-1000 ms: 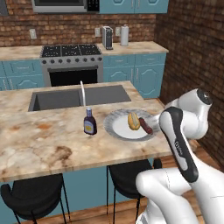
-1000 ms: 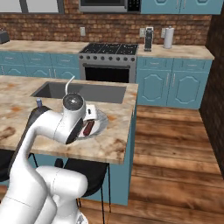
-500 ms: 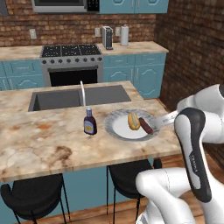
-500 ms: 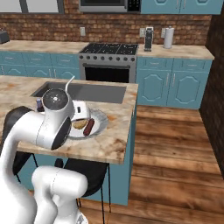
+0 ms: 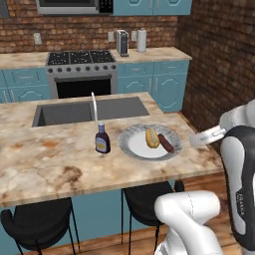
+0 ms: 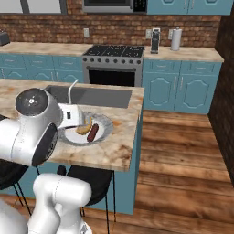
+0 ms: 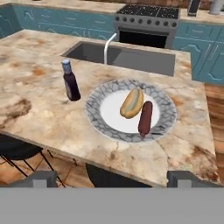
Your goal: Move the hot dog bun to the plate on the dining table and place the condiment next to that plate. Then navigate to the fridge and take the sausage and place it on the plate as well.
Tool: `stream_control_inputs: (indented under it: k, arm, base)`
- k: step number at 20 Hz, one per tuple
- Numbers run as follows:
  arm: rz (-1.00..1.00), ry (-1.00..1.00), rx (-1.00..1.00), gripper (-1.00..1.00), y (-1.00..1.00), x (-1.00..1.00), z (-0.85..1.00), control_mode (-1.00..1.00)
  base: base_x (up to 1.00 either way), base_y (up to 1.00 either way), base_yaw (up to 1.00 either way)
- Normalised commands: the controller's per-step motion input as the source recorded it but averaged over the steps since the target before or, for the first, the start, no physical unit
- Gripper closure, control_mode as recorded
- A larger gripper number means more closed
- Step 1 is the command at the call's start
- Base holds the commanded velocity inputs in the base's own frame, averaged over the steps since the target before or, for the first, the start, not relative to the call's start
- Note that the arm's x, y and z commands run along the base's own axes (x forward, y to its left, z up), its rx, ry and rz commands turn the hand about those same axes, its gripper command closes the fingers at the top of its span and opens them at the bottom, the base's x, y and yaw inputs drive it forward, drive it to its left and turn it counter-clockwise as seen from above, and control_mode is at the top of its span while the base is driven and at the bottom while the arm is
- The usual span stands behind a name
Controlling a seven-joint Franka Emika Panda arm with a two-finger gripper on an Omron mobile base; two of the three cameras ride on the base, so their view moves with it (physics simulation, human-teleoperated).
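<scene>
A red-brown brick wall [image 5: 214,55] rises at three o'clock, teal wall cabinets [image 6: 180,89] and a steel stove [image 5: 82,72] stand at twelve, and warm wooden plank flooring [image 6: 183,164] runs beneath two black stools [image 5: 37,224].

The bun [image 7: 131,103] and sausage [image 7: 145,118] are lying side by side on the plate [image 7: 165,119], the bottle [image 7: 70,82] standing just left on the worktop [image 7: 39,109], the sink [image 7: 127,57] sitting behind.
</scene>
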Motion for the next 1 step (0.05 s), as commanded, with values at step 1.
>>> stream_control_inputs:
  k: [1]
  arm:
    - [-0.1, 0.0, 0.0, -1.0, 0.0, -0.72, 0.19, -1.0]
  base:
    - [0.0, 0.0, 0.0]
